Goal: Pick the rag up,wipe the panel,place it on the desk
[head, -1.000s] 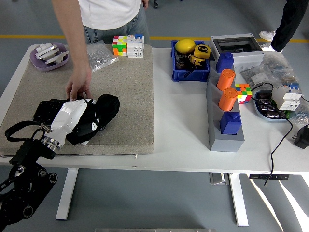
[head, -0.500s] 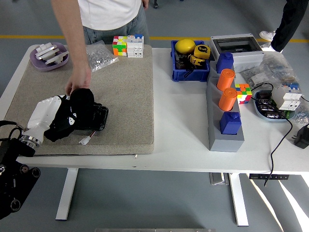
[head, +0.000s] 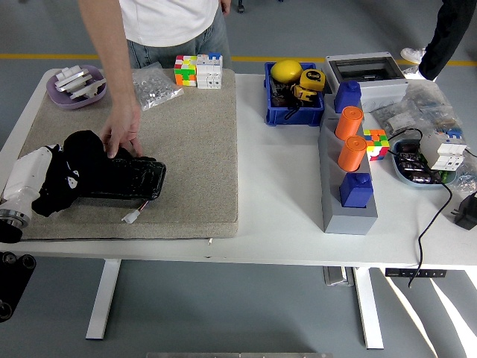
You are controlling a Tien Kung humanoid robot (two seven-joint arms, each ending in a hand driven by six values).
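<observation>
From above the near edge, a beige mat (head: 186,149) covers the left half of the white table (head: 283,209). At about nine o'clock on the mat, the robot's left hand (head: 56,179) comes in from the left edge, white-shelled at the wrist, its dark fingers clenched around a black rag (head: 80,149). The bunched rag sits on the left end of a glossy black panel (head: 123,179), which lies flat on the mat with a small white plug on red wires (head: 133,216) trailing from its near side.

A person stands at twelve o'clock, in a white shirt and jeans. One arm reaches down and the person's hand (head: 123,134) presses on the far edge of the panel, just beside the rag.

At eleven o'clock on the mat are a purple dish (head: 74,86) with metal parts, a clear bag (head: 155,86) of small hardware, and a puzzle cube and a white electrical block at the far edge.

Right of the mat, toward one o'clock, a blue bin (head: 292,112) holds a yellow ball and a tape measure. Beside it a grey rack (head: 346,212) carries two orange cylinders (head: 349,138) and two blue blocks (head: 356,190). A grey box (head: 365,74) sits behind it. At three o'clock lie another puzzle cube (head: 375,143), a tray of electrical parts (head: 425,164) and a black cable (head: 436,216).

The robot's right arm does not appear.
</observation>
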